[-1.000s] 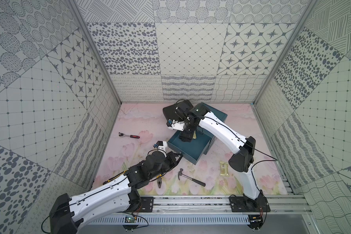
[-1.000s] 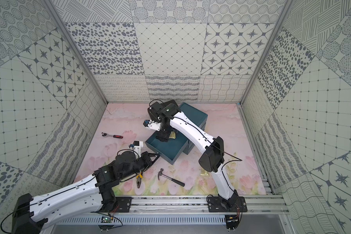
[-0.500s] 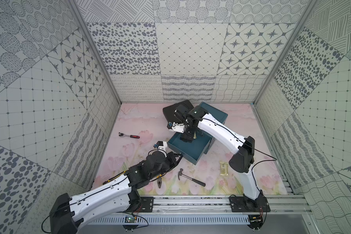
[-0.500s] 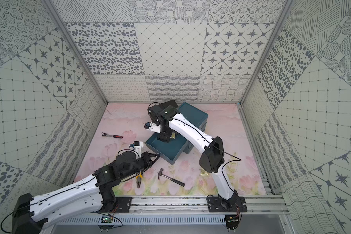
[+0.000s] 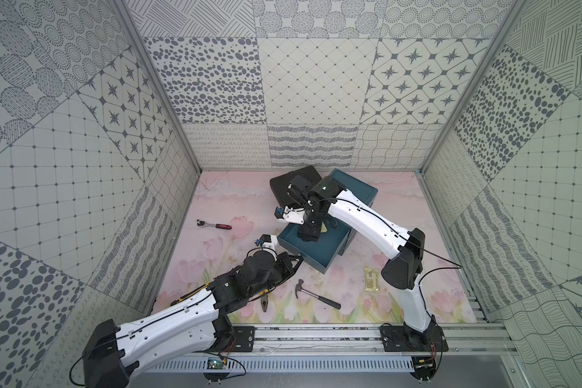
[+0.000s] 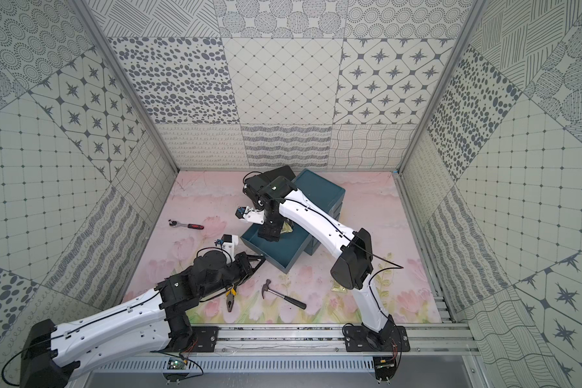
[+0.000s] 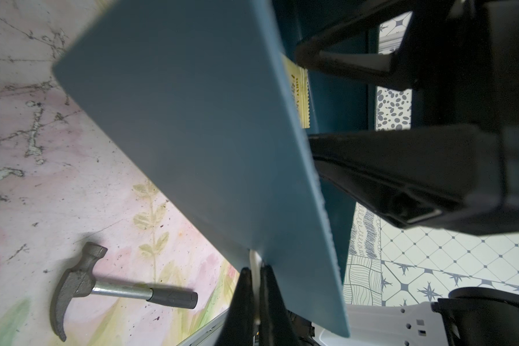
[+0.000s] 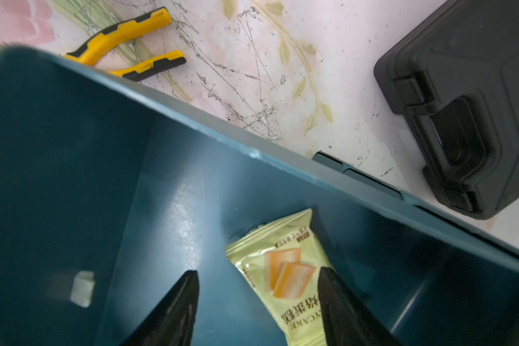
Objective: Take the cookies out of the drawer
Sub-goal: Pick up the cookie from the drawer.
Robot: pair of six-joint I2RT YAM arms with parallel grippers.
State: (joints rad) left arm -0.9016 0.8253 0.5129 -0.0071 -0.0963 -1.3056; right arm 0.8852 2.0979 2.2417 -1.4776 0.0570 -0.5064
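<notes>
Pale-green cookie packet [image 8: 282, 269] — askew in drawer [image 8: 168, 224]

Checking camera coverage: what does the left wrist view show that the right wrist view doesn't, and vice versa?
Left wrist only: the hammer and the left claw, shut on a white handle. Right wrist only: the pliers and the black case. Both: the drawer, the cookie packet inside it, and the open right claw.
</notes>
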